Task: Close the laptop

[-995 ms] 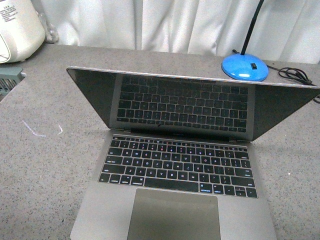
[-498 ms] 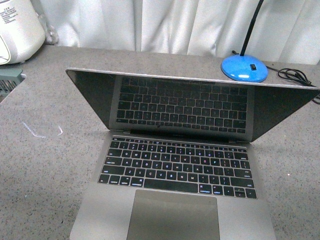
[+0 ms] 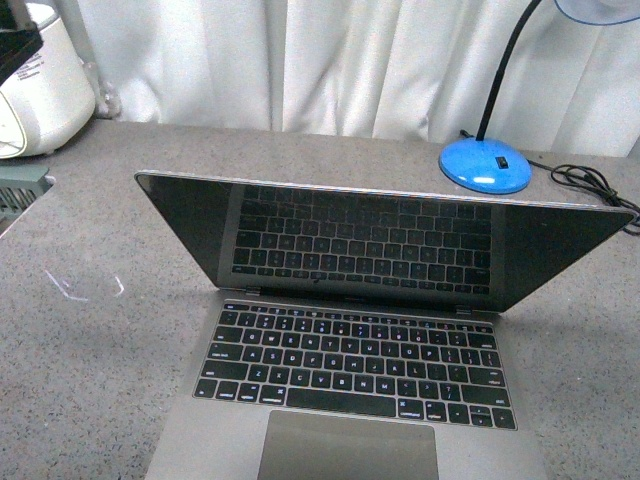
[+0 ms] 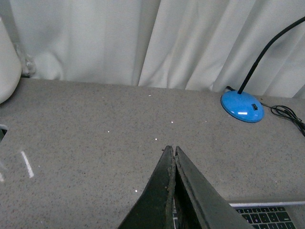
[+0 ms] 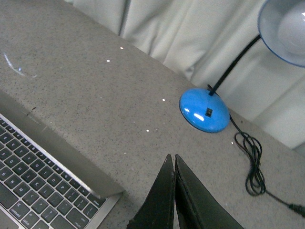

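Observation:
The laptop (image 3: 350,370) is a thin grey-silver machine with black keys. It stands open on the grey table, near the front edge. Its glossy black screen (image 3: 370,240) leans back and mirrors the keyboard. Neither gripper shows in the front view. My left gripper (image 4: 172,150) is shut and empty, above the table, with a corner of the laptop's keyboard (image 4: 267,217) beside it. My right gripper (image 5: 171,158) is shut and empty, above the table. The laptop's keyboard corner (image 5: 43,186) lies to one side of it.
A blue desk lamp base (image 3: 485,165) with a black gooseneck stands at the back right, and its black cable (image 3: 590,185) lies coiled beside it. A white appliance (image 3: 40,90) stands at the back left. White curtains hang behind the table.
The front view has tilted up a little, so the laptop, lamp base and appliance sit lower in the picture. The laptop's screen angle looks the same.

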`<move>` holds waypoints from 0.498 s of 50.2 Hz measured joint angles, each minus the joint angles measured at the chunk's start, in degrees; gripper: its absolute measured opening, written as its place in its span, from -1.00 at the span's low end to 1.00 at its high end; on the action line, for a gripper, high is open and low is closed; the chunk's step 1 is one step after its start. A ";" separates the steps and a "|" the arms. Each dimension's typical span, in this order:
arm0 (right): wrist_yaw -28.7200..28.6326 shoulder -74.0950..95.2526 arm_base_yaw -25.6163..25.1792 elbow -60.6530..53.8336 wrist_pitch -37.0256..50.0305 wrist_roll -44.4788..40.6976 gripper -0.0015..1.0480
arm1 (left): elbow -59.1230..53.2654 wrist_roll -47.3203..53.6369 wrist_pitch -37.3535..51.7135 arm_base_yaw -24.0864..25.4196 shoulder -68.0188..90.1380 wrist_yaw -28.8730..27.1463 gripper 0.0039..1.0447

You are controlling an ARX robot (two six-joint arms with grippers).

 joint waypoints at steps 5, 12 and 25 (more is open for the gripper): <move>-0.02 3.93 2.27 3.19 -0.17 -2.67 -0.98 | 3.13 2.43 -1.01 0.59 3.45 1.90 -0.93; 0.00 9.05 4.79 7.06 -0.61 -4.61 -0.98 | 7.21 5.77 -3.37 0.92 8.44 4.11 -0.93; 0.24 16.74 8.92 11.26 -0.37 -7.17 -0.98 | 13.75 14.08 -6.75 0.92 17.73 6.36 -0.93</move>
